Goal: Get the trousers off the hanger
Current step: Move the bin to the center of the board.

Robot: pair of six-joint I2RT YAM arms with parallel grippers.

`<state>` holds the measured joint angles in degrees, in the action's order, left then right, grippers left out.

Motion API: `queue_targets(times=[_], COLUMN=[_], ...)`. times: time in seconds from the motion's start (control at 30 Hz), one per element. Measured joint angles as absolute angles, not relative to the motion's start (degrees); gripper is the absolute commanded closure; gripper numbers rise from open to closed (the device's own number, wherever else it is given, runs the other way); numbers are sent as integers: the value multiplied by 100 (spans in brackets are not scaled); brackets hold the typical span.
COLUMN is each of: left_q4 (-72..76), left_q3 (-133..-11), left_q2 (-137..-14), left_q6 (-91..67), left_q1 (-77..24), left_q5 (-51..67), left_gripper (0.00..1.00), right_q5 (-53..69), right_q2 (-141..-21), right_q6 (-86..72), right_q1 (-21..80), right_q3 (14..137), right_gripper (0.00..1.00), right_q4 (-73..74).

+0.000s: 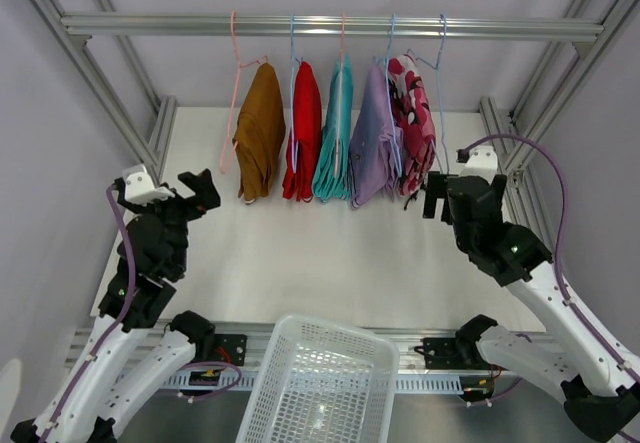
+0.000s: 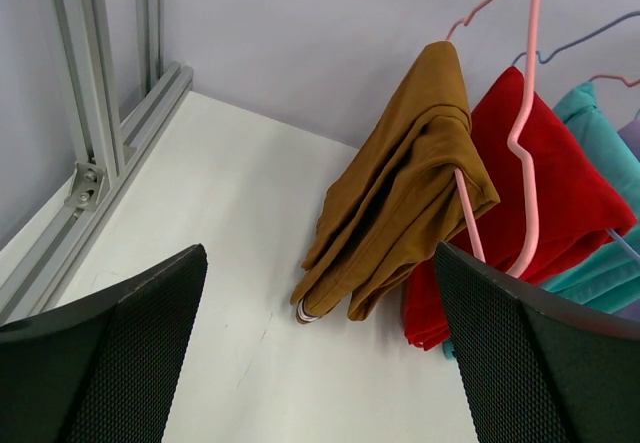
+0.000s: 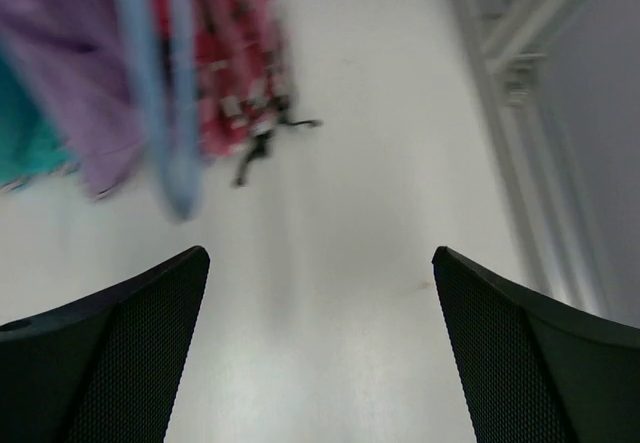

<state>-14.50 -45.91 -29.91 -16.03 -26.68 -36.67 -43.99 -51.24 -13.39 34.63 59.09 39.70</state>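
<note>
Snagging was the risk: five soft, folded trousers (image 1: 330, 133) hung packed on thin wire hangers (image 2: 527, 53) off the far rail (image 1: 180, 26), so pulling one could drag its neighbour or unhook a hanger. Limp cloth could slip. Left fingers (image 2: 110, 353) gaped wide, empty, near the mustard pair (image 1: 260, 128); right fingers (image 3: 110, 353) likewise wide, empty, just right of the camo pair (image 1: 412, 113).

Lab cell, bare aluminium frame (image 1: 330, 27)
</note>
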Motion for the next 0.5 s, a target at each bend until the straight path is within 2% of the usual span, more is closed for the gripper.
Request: queue_targets(times=[0.23, 0.5], left_q4=[-1319, -1170], left_q3=[-4547, -4429], left_q2=[-2886, -2832], left_q6=[-1358, -1256], left_q1=[-2659, -2659], left_q5=[-3435, -3409], left_gripper=[1, 1], right_q5=[-1671, -499], right_q2=[-4834, -4062], right_q6=[-1411, -1826], right_q1=[3920, 5116], right_q3=[5951, 5492], right_gripper=[3, 8], right_q4=[4084, 4158])
